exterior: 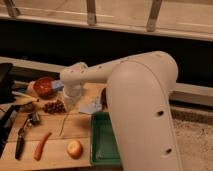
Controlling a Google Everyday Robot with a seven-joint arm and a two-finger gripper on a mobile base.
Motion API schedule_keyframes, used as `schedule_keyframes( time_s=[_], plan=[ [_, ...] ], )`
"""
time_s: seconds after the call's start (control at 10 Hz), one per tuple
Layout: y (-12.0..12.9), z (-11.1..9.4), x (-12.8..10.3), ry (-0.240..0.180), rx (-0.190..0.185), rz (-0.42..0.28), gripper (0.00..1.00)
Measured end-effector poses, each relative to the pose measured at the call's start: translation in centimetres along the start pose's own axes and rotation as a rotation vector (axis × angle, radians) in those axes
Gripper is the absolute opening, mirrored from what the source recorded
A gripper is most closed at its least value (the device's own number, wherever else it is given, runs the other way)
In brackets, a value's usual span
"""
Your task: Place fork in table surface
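Observation:
My gripper (69,106) hangs at the end of the white arm, over the middle of the table surface (80,128), a light tan wooden top. It is shut on the upper end of the fork (64,124). The slim silvery fork points down and slightly left from the gripper, with its lower tip close above the wood, between the brown cluster and the apple. My bulky white arm fills the right of the view and hides the table behind it.
A red bowl (44,86) and a brown cluster (54,106) lie behind and left of the gripper. A black-handled tool (20,140), an orange carrot (41,146) and an apple (75,148) lie in front. A green tray (102,145) sits to the right.

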Motion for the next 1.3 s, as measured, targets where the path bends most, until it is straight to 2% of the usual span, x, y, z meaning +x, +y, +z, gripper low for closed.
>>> schedule_keyframes(
  time_s=[0.3, 0.5, 0.8, 1.3],
  plan=[
    [1.0, -3.7, -1.1, -0.075, -0.019, -0.023, 0.0],
    [1.2, -4.1, -1.2, -0.09, -0.039, -0.032, 0.0],
    [1.2, -2.4, -0.7, -0.067, -0.066, -0.032, 0.0],
    [0.3, 5.0, 1.9, 0.066, -0.112, 0.018, 0.0]
  ],
)
